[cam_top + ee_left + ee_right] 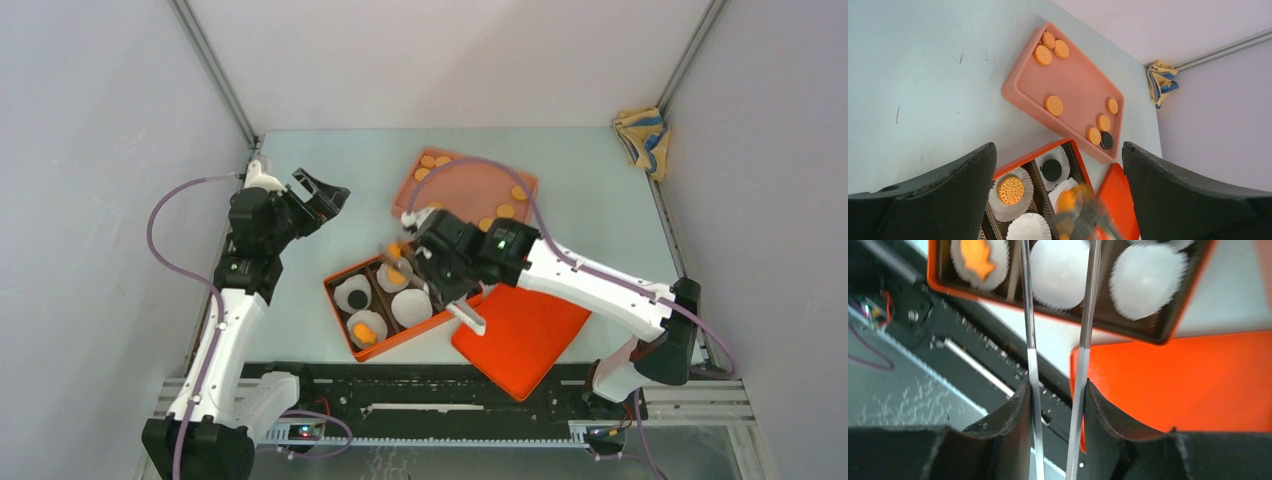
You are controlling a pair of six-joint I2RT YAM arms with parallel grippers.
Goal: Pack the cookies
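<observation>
Orange cookies (1053,105) and one black cookie (1106,140) lie on the pink tray (465,190). The orange box (336,280) holds white paper cups. One cup has a black cookie (1051,170), another an orange cookie (1010,189). My right gripper (1055,395) is shut on metal tongs (1029,340). The tongs reach over the box and pinch an orange cookie (1068,200), blurred, above a cup. My left gripper (1058,147) is open and empty, above the table left of the tray and box.
The orange lid (520,335) lies right of the box at the near edge. A yellow and blue cloth (640,135) sits in the far right corner. Frame posts stand at the back corners. The black base rail (973,365) runs below the box.
</observation>
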